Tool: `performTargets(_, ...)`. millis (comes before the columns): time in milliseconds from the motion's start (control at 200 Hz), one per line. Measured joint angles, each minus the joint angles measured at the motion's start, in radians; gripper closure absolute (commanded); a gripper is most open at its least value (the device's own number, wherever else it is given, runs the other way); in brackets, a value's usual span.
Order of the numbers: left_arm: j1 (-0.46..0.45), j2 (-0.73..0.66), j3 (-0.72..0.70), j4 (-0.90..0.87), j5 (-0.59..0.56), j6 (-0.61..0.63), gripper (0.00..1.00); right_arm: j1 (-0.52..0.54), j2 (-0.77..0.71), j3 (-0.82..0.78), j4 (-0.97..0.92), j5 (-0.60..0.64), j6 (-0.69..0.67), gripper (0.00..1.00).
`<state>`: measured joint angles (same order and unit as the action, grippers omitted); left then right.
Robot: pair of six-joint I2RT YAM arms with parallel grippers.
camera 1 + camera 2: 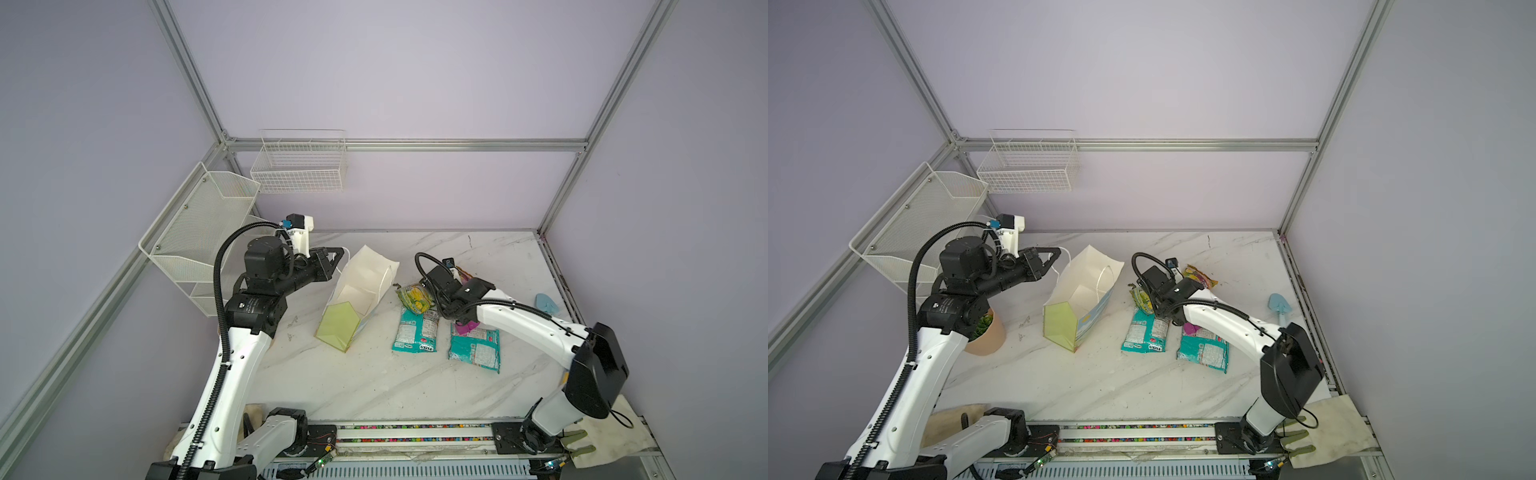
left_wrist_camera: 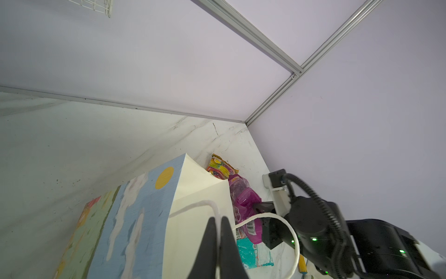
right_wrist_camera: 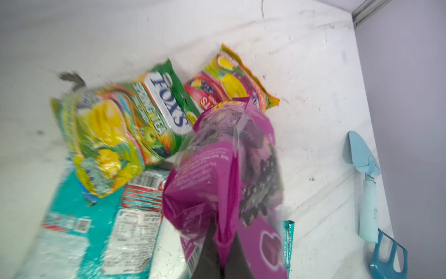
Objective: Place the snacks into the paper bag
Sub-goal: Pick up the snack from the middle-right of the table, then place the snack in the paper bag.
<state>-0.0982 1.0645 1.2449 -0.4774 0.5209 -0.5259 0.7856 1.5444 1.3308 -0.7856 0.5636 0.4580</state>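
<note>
When scanning both top views, found marble table (image 1: 374,386) across lower centre. Saw mesh rack (image 1: 199,241) at mid-left and wire basket (image 1: 301,166) above it, both on the walls. Found paper bag (image 1: 361,270) on table left of centre, standing w/ mouth open, white inside, pale green side panel toward frame btm. Saw left gripper (image 2: 218,221) at btm centre of left wrist view, fingers pressed together on bag's white cord handle (image 2: 264,215), no gap btwn tips. Caught right gripper (image 3: 224,244) at btm centre of right wrist view, fingers clamped on edge of magenta packet (image 3: 224,169), which filled mid-frame. Couldn't tell if it cleared the table. Noted nearer teal-white packet (image 1: 415,334) flat on table right of bag, and farther teal-white packet (image 1: 476,349) beside it, further right. Saw green-yellow packet (image 1: 415,300) lying over upper end of the nearer one. Spotted orange-pink packet (image 1: 1200,277) just past right arm's wrist, toward frame top, apart from bag. Found all 5 packets outside bag. Noted blue trowel (image 1: 546,303) near table's right edge.
</note>
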Motion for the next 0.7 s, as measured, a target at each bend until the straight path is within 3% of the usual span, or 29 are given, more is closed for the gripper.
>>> performTargets(360,0.0,-0.014,-0.017,0.029,0.003,-0.031,0.99,0.003,-0.291,0.267,0.034,-0.171,-0.051,1.0)
performTargets(500,0.0,-0.021,-0.02,0.035,0.007,-0.04,1.0,0.0,-0.305,0.368,0.071,-0.275,-0.055,1.0)
performTargets(700,0.0,-0.039,-0.049,0.051,0.008,-0.056,1.0,0.0,-0.216,0.526,0.137,-0.441,-0.041,1.0)
